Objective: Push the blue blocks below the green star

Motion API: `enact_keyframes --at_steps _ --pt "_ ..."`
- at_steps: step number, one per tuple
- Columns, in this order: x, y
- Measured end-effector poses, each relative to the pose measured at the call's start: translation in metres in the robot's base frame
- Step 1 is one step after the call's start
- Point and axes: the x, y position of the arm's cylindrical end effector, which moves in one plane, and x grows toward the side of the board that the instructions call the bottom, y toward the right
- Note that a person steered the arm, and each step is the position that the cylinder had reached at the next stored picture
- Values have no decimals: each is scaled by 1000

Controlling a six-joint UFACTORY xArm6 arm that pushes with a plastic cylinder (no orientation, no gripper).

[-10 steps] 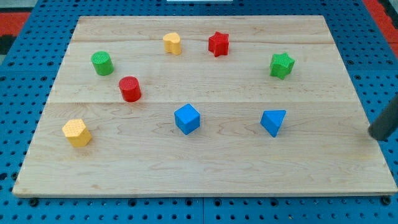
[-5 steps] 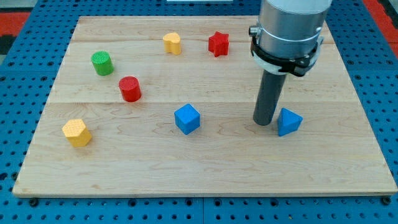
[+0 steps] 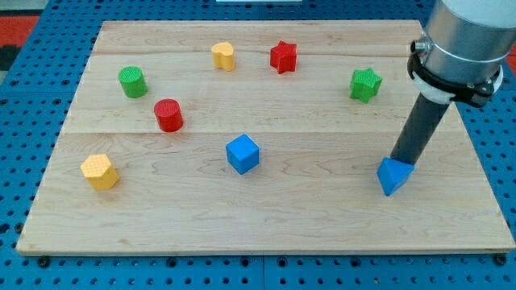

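- The blue triangular block (image 3: 393, 176) is seen nearest the view's bottom, at the view's right, below and slightly right of the green star (image 3: 365, 84).
- My tip (image 3: 401, 160), the end effector, is set against that block's upper edge; it is a bare rod, so nothing is clasped.
- The blue cube (image 3: 243, 153) lies well apart toward the view's left on the counter (image 3: 266, 225); a rightward push is judged needed.
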Motion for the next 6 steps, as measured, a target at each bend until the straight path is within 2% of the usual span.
enact_keyframes --at_steps 2,3,4,5,6 --pt "-16 -5" --pt "-66 -71" --pt "-88 -139" --pt "-64 -150" --pt "-65 -209"
